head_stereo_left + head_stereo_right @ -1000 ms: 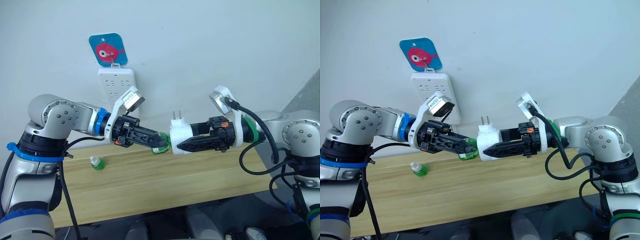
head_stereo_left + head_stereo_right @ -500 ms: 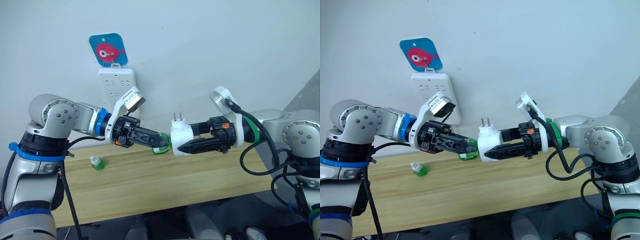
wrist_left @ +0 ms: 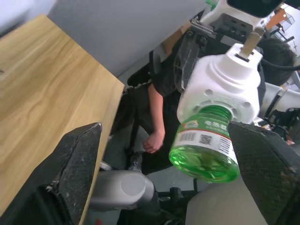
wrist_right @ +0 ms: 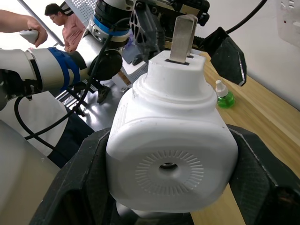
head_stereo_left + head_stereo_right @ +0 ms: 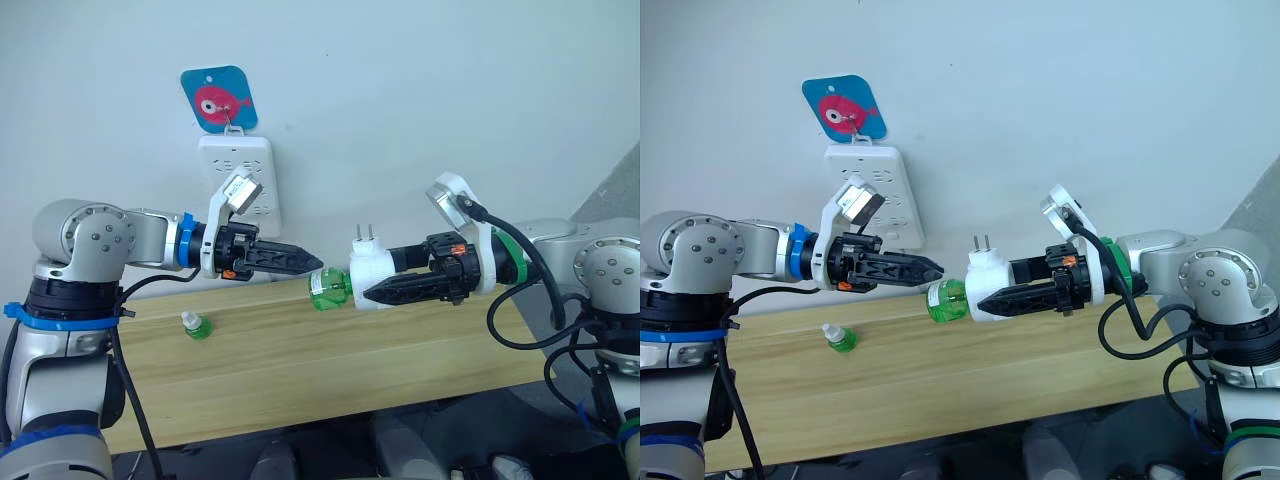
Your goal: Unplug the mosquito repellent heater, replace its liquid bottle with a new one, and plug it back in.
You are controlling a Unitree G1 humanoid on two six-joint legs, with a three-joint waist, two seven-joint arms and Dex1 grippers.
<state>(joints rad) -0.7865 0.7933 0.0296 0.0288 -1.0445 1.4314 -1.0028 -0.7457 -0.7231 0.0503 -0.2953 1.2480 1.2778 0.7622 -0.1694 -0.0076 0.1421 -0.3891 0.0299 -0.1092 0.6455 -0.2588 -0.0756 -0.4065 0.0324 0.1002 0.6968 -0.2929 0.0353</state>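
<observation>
Hanging in the air above the wooden table (image 5: 300,370), the white heater (image 5: 368,283) sits clamped in the right claw (image 5: 372,292), prongs pointing up and a green bottle (image 5: 328,289) of liquid sticking out of its end toward the left claw (image 5: 312,262). That left claw is spread wide and empty, its tips just short of the bottle. Down on the table lies a second small green bottle (image 5: 194,325), and a white power strip (image 5: 243,180) hangs on the wall behind.
</observation>
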